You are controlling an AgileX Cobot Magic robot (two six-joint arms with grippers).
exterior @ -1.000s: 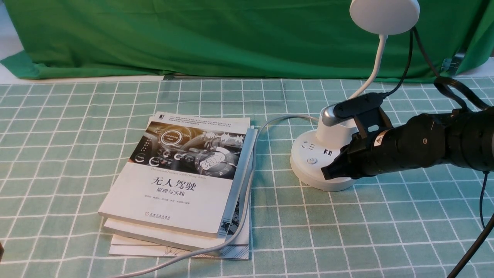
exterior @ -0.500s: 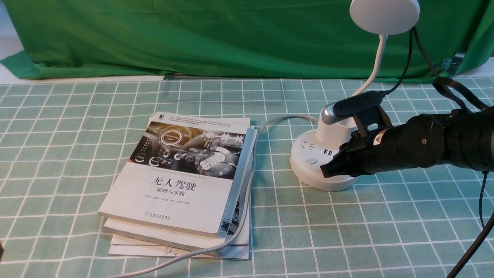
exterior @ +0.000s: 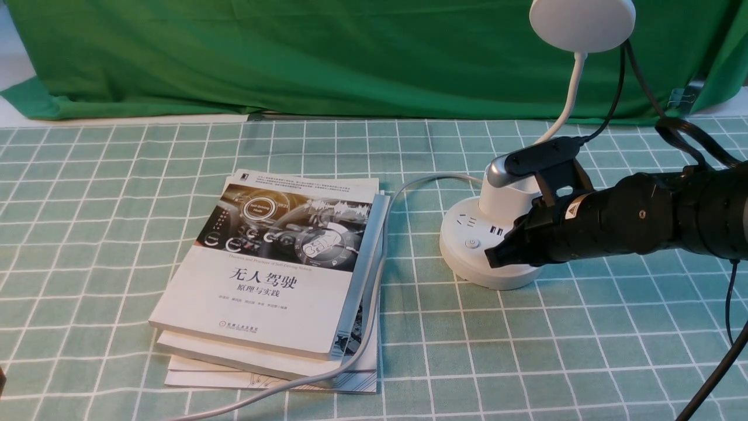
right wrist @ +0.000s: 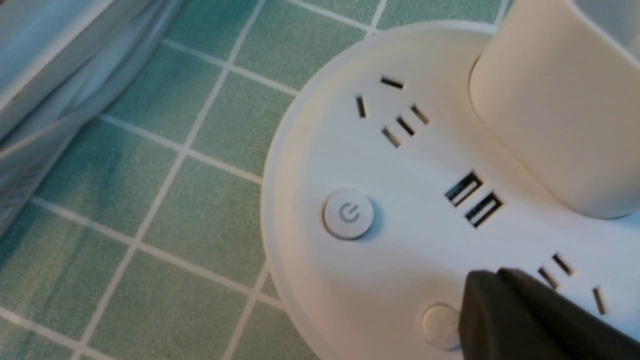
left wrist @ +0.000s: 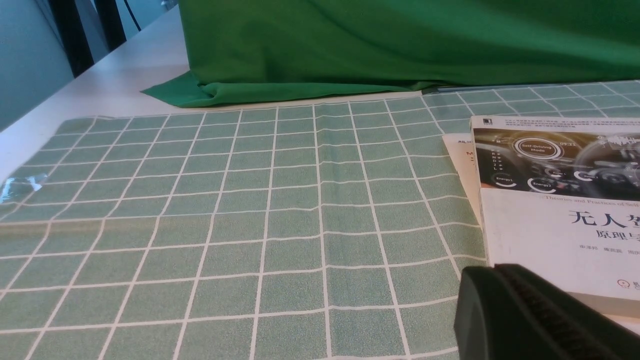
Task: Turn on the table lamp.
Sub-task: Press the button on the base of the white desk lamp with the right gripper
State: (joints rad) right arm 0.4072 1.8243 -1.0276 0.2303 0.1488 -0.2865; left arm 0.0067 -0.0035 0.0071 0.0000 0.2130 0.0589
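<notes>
The lamp (exterior: 504, 204), stiff light plastic, likely needs no grasp: the closed, empty right tool (exterior: 492, 258) should press gently on the round button (right wrist: 438, 326) on the lamp's base.

A stack of white paperback books (exterior: 274, 280) lies near, left of centre, on a green-and-white checked tablecloth (exterior: 105, 234) over the white surface (left wrist: 125, 65). A plain green fabric backdrop (exterior: 292, 58) drapes along the far edge.
</notes>
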